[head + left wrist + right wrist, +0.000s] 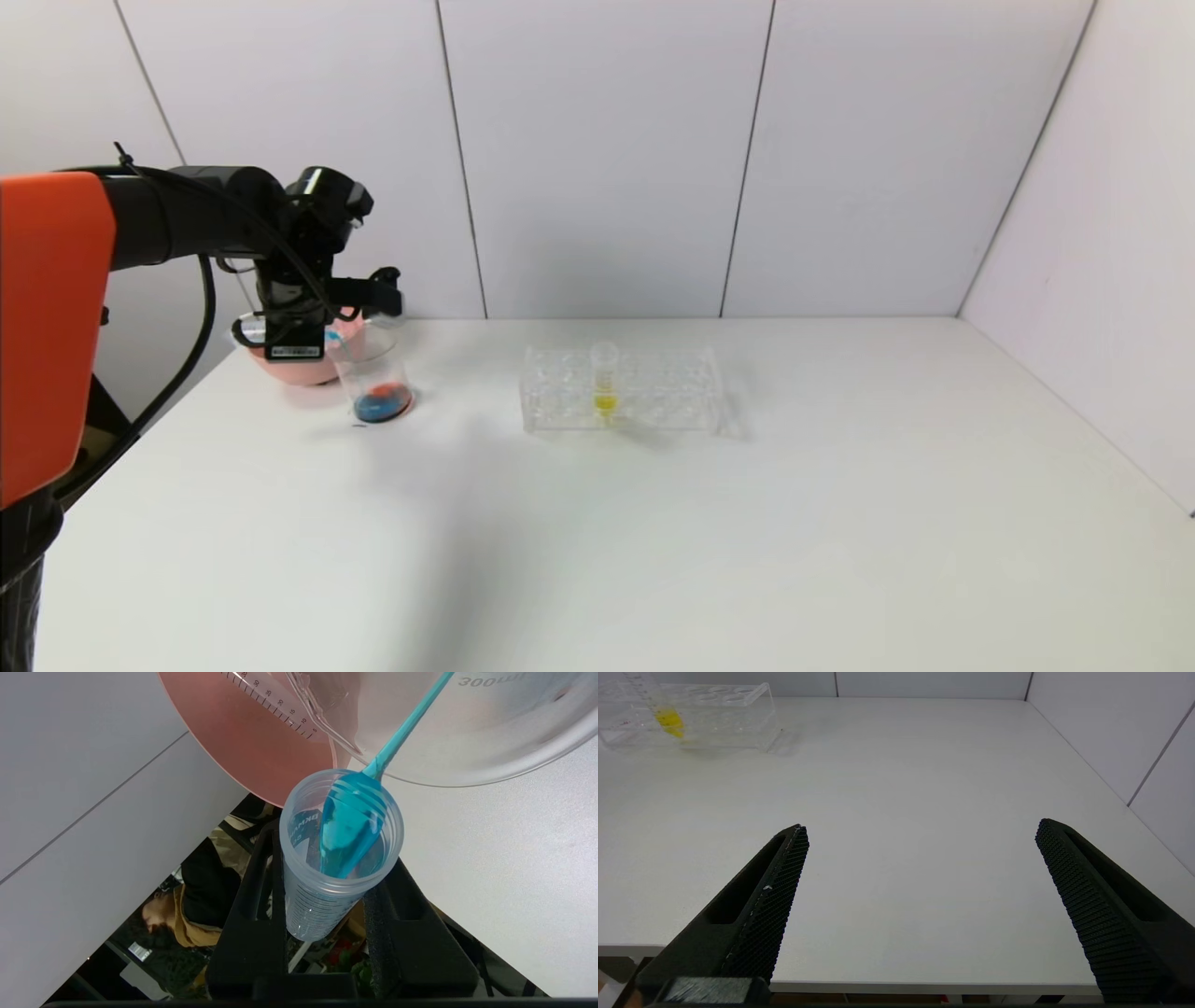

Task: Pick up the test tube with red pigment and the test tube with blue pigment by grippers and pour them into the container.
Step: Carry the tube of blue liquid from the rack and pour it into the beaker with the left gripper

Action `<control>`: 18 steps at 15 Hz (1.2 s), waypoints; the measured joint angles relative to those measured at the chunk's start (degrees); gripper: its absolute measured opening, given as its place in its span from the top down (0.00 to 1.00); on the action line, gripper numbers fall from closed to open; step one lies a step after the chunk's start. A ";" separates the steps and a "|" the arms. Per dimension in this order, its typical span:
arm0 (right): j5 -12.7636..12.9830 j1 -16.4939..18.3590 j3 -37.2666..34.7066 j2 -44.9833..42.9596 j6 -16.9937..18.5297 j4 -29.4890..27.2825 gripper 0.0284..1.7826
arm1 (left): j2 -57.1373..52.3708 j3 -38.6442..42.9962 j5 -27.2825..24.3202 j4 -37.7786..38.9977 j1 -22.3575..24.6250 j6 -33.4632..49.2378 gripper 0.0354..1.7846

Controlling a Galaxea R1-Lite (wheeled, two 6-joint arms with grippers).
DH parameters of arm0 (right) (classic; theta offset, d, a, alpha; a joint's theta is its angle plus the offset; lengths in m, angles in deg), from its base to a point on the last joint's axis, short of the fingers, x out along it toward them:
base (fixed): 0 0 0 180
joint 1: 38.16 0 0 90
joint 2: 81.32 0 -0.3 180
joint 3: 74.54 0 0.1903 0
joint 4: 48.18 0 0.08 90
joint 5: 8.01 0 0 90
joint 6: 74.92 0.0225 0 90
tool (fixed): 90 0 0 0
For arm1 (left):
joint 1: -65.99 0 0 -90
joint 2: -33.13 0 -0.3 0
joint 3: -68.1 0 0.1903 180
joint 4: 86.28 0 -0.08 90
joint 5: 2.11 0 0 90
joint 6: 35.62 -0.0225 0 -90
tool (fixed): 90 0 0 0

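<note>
The left gripper (pixel 334 891) is clamped on the test tube with blue pigment (pixel 338 858), one black finger on each side of the tube body, and it holds the tube tipped over so that the open mouth points down toward the container (pixel 372 378). I think the grip sits low on the tube on purpose, because this leaves the mouth free and the liquid can run out without wetting the fingers. In the left wrist view a thin blue stream goes from the tube lip into the beaker, so the pour is happening now. The container stands at the far left of the table (pixel 653 541), and at its bottom there is already red and blue liquid together; from this I judge that the red part of the task is done and the blue is the last one. Just behind the container is a pink bowl (pixel 299 366), touching or nearly touching it. I cannot see the test tube with red pigment with certainty. Further right, well apart, the clear rack (pixel 621 392) keeps one tube with yellow liquid (pixel 605 383) upright. The right gripper (pixel 920 905) hovers over the near right of the table with its fingers spread wide and nothing between them.
</note>
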 joint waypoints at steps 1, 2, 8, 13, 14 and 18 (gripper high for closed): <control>0.00 0.00 0.00 0.00 0.00 0.00 0.00 | 0.04 0.00 0.35 0.00 -0.05 0.00 0.75; 0.00 0.00 0.00 0.00 0.00 0.00 0.00 | 0.09 0.00 0.71 0.02 -0.11 0.02 0.75; 0.00 0.00 0.00 0.00 0.00 0.00 0.00 | 0.20 0.00 2.26 0.27 -0.60 0.02 0.75; 0.00 0.00 0.00 0.00 0.00 0.00 0.00 | 0.23 0.00 2.65 0.22 -0.71 0.00 0.75; 0.00 0.00 0.00 0.00 0.00 0.00 0.00 | 0.23 0.00 3.16 0.22 -0.77 0.00 0.75; 0.00 0.02 0.00 0.00 0.00 0.00 0.00 | 0.26 0.00 4.35 0.28 -1.12 0.00 0.75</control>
